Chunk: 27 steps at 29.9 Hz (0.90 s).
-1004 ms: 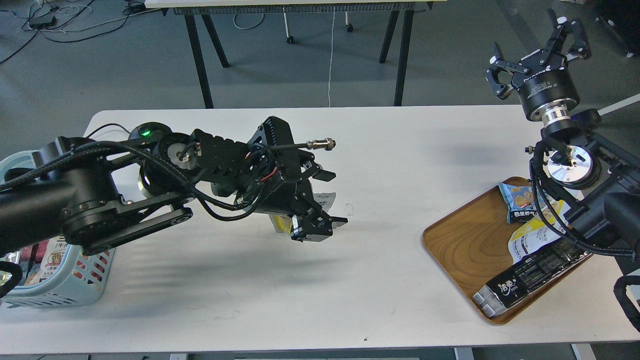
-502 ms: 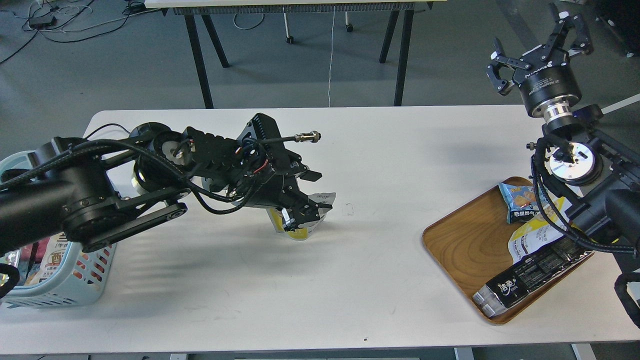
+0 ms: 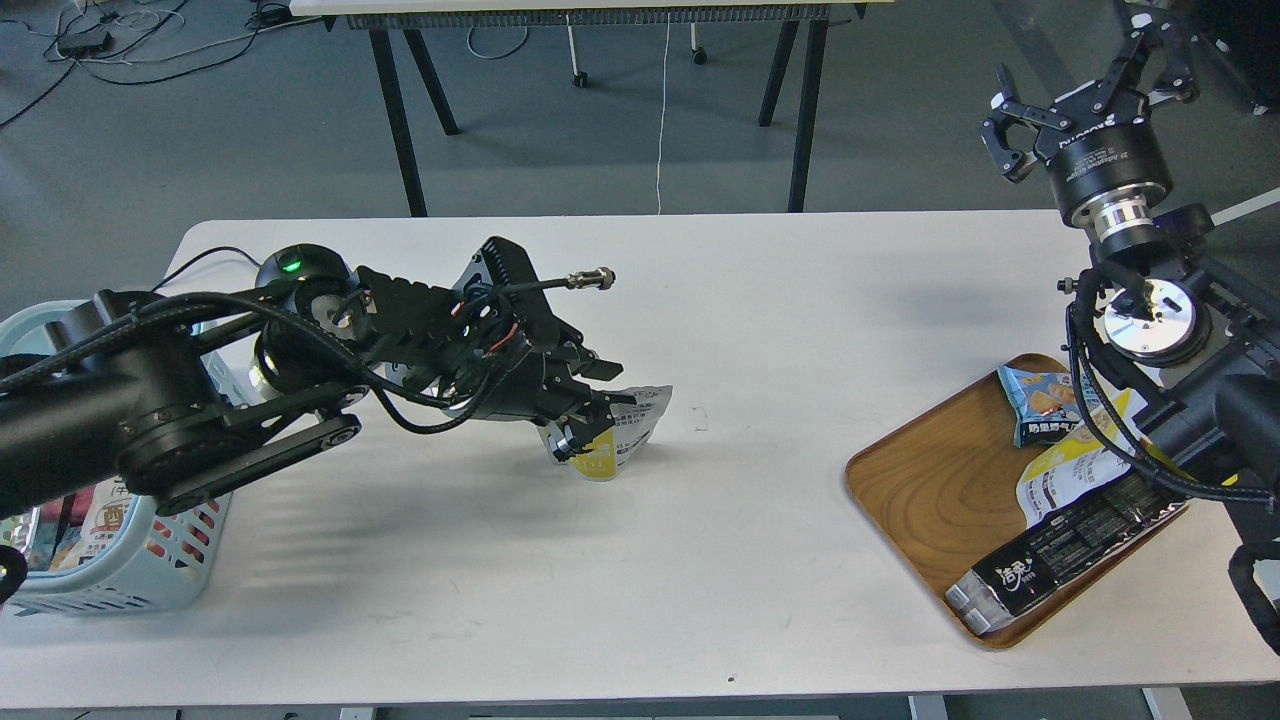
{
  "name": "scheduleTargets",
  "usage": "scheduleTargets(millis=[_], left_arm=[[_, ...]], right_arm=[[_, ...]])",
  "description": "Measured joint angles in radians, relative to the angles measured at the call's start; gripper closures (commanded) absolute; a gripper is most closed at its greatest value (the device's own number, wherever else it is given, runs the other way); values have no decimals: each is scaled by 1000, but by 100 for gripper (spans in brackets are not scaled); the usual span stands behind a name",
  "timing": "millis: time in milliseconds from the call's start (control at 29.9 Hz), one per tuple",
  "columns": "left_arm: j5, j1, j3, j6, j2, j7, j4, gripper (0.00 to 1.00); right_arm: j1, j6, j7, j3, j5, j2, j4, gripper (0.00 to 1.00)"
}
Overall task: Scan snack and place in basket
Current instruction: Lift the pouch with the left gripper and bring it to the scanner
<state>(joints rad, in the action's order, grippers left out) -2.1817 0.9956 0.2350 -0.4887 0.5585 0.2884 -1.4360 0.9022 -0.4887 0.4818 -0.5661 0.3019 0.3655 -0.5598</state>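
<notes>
Snack [image 3: 620, 440]: one pouch, yellow below and white above, printed side showing. I am holding it at mid-worktop, tilted, its lower yellow corner at or just above the surface; I cannot tell which. My left fingers [image 3: 585, 425] are closing on its left edge, one above and one below, so the printed face is staying exposed, which I judge suits scanning.

Left arm: reaching in from the left, low over the worktop [image 3: 640, 560], wrist turned so the pouch is hanging off to the right of my fingers.

Scanner [image 3: 300, 270]: a round dark unit with a green light, sitting just behind my left forearm, near the far left of the worktop. I take it for the scanner, though that is a guess. The snack is lying to its right, not in front of it.

Basket [image 3: 120, 570]: light blue, slotted, at the worktop's left end, partly hidden under my arm, already holding some packets. The snack is well apart from it; placing is not yet done.

Tray [image 3: 930, 490]: wooden, at the right end, carrying a blue packet [image 3: 1035, 400], another yellow-and-white pouch [image 3: 1060, 470] and a long black packet [image 3: 1060, 560].

Right fingers [image 3: 1095, 80]: spread wide, holding nothing, raised beyond the far right edge, clear of the tray.
</notes>
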Motion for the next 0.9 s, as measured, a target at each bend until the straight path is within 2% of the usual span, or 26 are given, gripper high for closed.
scheduleTargets(millis=[67,368,703,903], left_arm=[[0,-5,1,0,22,3,-2,78],[0,-31,6,0,50,3,-30,100],[0,-20,27,0,57,4,-74,100],[0,-26,91,0,144,10,-146,100]], right_arm=[[0,0,0,0,0,-1,0,1],[-1,0,2,-25,0,-5,-1,1],[6,0,0,-26,-3,0,0,1],[11,0,0,-26,-3,6,-1,1]])
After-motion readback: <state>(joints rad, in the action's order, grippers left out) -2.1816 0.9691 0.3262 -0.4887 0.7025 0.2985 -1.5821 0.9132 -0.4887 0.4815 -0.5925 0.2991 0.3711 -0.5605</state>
